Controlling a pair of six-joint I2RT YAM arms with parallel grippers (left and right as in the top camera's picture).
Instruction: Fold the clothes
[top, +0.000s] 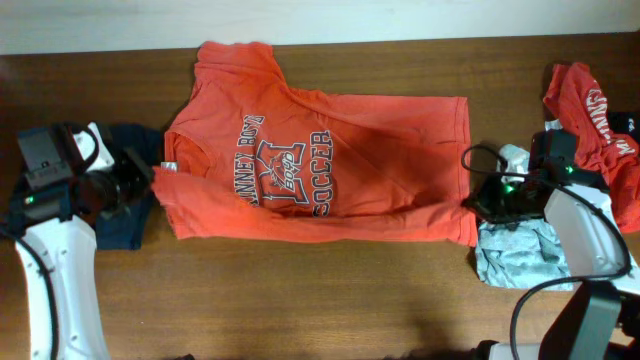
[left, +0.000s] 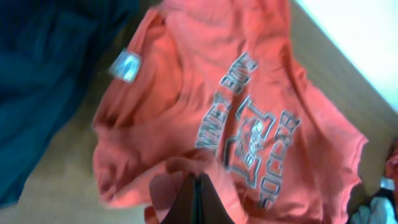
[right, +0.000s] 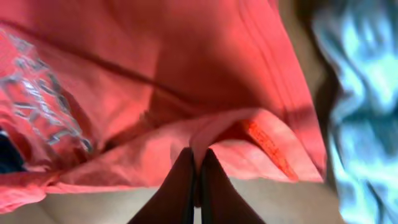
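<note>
The orange-red T-shirt (top: 380, 150) of the clothes lies sideways in the middle of the table, collar to the left, its grey-white print facing up. My left gripper (top: 152, 178) is shut on a pinch of its fabric at the collar end; the left wrist view shows the dark jaws (left: 196, 180) closed on orange cloth (left: 205, 74). At the hem end, my right gripper (top: 470, 207) is shut on the shirt's folded near corner, and in the right wrist view it (right: 199, 154) has hem cloth (right: 186, 56) squeezed between the jaws. The near long edge runs as a band between both grippers.
A navy garment (top: 125, 215) (left: 37, 93) lies under my left arm at the table's left edge. Under the right arm is a pale grey-blue garment (top: 515, 250) (right: 360, 93). Another red printed tee (top: 595, 110) is bunched at the far right. Bare wood shows along the front.
</note>
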